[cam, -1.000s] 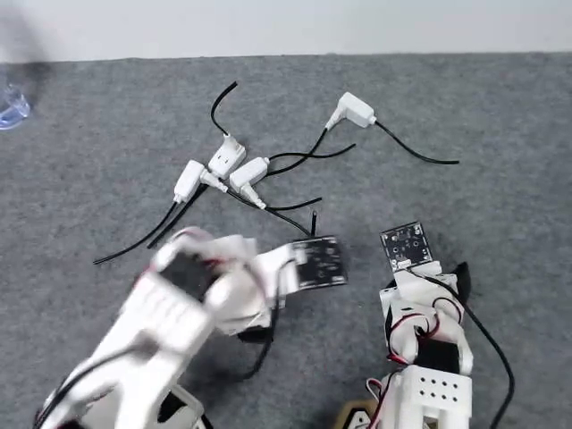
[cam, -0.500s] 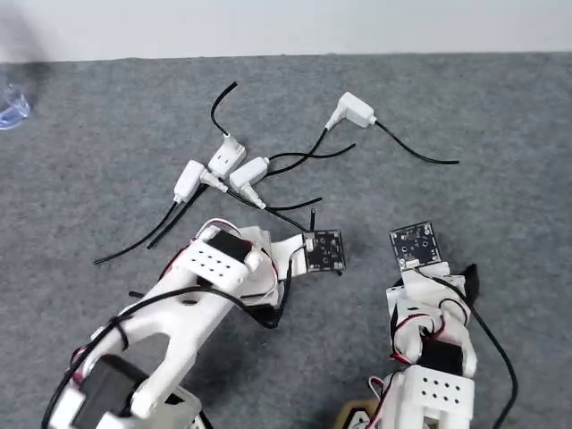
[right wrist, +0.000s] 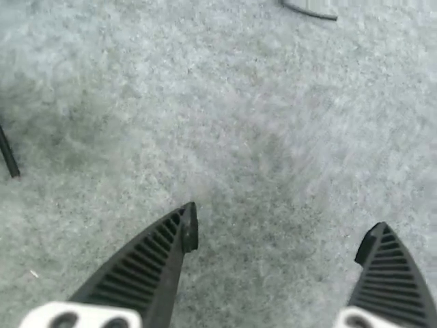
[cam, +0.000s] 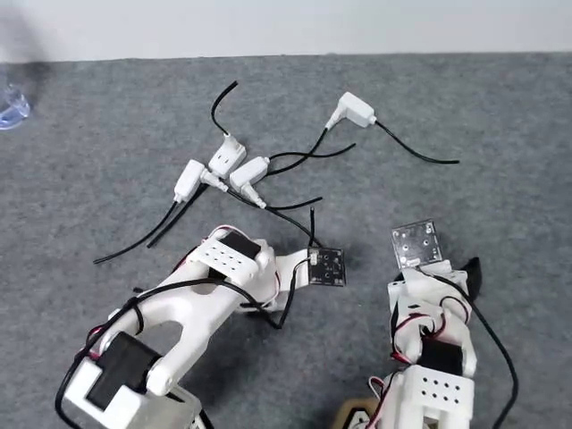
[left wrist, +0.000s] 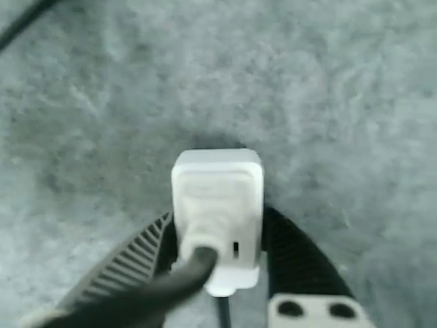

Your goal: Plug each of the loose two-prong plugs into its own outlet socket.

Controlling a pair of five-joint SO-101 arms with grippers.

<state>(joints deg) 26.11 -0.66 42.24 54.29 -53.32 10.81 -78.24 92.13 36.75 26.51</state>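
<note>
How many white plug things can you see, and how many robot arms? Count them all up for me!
White plug pieces lying on the carpet: 4
White plug piece held in the left gripper: 1
Robot arms: 2
Total: 7

High view: four white connector bodies on the grey carpet (cam: 89, 116). Three are clustered (left body (cam: 189, 180), middle body (cam: 227, 157), right body (cam: 249, 172)) and one lies apart (angled body (cam: 356, 111)). Plugs and sockets cannot be told apart. The black cables (cam: 420, 159) cross, so their count is unclear. Left wrist view: one fifth body (left wrist: 217, 184), clamped between the two fingers of the left gripper (left wrist: 218, 222). Two arms: left arm (cam: 179, 313) and right arm (cam: 429, 340). Two spread fingers on the right gripper (right wrist: 283, 222). One clear object (cam: 11, 105).
</note>
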